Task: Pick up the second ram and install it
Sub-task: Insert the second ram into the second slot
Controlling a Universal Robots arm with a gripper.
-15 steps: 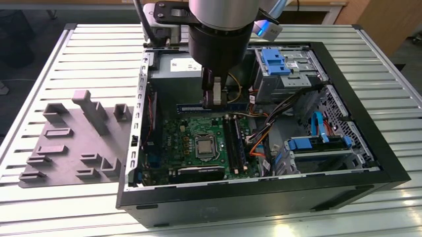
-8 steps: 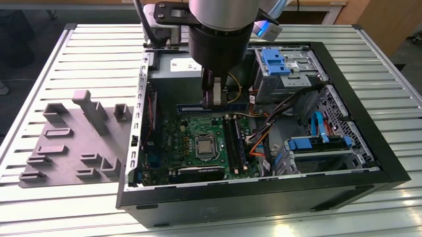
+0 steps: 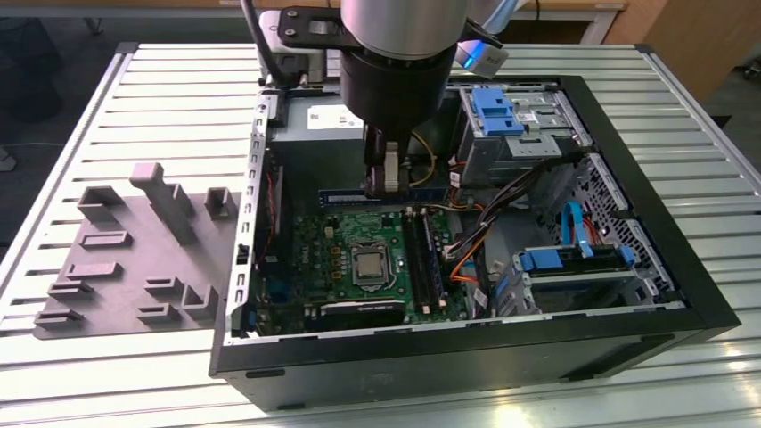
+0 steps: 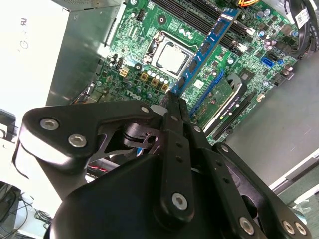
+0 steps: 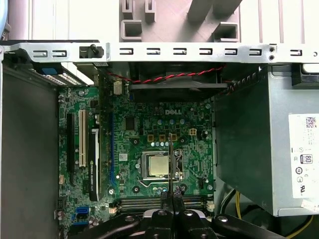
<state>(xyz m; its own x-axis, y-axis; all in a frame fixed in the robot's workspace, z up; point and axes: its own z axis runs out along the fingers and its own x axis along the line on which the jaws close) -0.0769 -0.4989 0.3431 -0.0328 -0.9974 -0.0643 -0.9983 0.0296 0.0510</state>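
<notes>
Second wrist view: gripper [image 4: 172, 99] clamped tight on second ram [image 4: 203, 50], no gap at the tips.
Ram held edge-on above mobo [image 5: 149, 124] inside open PC case [image 3: 452, 370], over CPU socket [image 5: 155, 165] in first wrist view. RAM slots [image 3: 419, 254] just beside socket, stick not in them.

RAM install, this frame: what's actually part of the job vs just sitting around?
In the job: gripper, shut on the second ram; memory slots.
Just there: grey tray, processor socket, power supply, blue drive caddies.
</notes>
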